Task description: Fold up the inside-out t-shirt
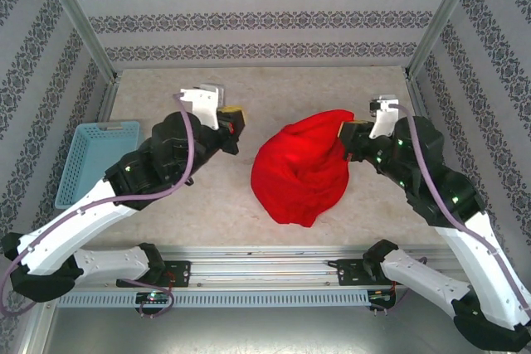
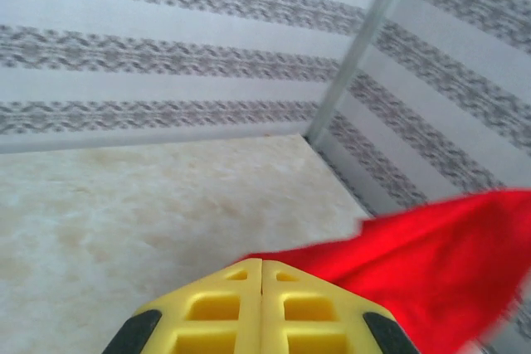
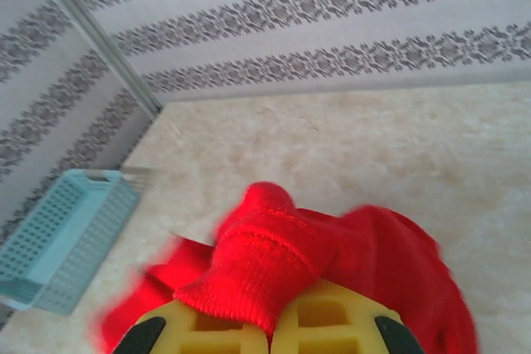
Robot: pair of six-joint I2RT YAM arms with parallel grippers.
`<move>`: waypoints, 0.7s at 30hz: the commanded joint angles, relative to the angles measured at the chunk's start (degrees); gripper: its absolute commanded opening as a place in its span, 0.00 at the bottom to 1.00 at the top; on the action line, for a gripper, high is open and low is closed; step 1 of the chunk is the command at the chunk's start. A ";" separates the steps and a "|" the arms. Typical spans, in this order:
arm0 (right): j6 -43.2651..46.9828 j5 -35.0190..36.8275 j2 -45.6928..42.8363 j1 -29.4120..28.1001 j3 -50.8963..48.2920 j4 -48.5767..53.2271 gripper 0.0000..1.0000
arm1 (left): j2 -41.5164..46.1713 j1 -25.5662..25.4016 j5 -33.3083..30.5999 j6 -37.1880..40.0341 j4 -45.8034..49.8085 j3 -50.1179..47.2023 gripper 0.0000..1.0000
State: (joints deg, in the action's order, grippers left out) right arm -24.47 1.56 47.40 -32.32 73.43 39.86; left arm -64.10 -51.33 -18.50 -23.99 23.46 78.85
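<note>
Plainly, the bright red, short-sleeved soft cloth t-shirt (image 1: 299, 167) hangs bunched from the raised right gripper over the pale marbled table (image 1: 166, 97), right of centre and nearer the right arm. No sleeve or neckline can be picked out from above. The shirt's long axis seems to run from its far right corner down toward the near edge, leaning slightly left.

The right gripper (image 1: 348, 134) sits at that far right corner, touching the cloth. In its wrist view the yellow fingers (image 3: 332, 321) are clamped on a thick ribbed fold of the shirt (image 3: 274, 254), possibly a hem or the collar; the blur makes it hard to say which.

The left gripper (image 1: 234, 128) is just left of the shirt and apart from it. Its yellow fingers (image 2: 224, 304) are pressed together with nothing between them, and the red cloth (image 2: 431, 246) lies off to its right.

The next move likely turns on this: the free side of the shirt lies to the right of the empty left gripper, across a gap. The left gripper would have to open and reach rightward before the shirt can be spread.

The light blue plastic mesh basket (image 1: 93, 159) stands well apart at the left edge.
</note>
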 commanded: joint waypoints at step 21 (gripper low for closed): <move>-9.04 -12.95 30.83 -4.40 0.16 -14.47 0.00 | -3.90 -2.53 14.35 -8.30 -16.36 -28.87 0.63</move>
State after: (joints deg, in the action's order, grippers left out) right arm -32.71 -10.00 75.85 -37.23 70.96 26.26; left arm -65.84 -53.47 -5.56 -30.04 15.42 52.10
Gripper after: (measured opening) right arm 0.060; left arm 0.614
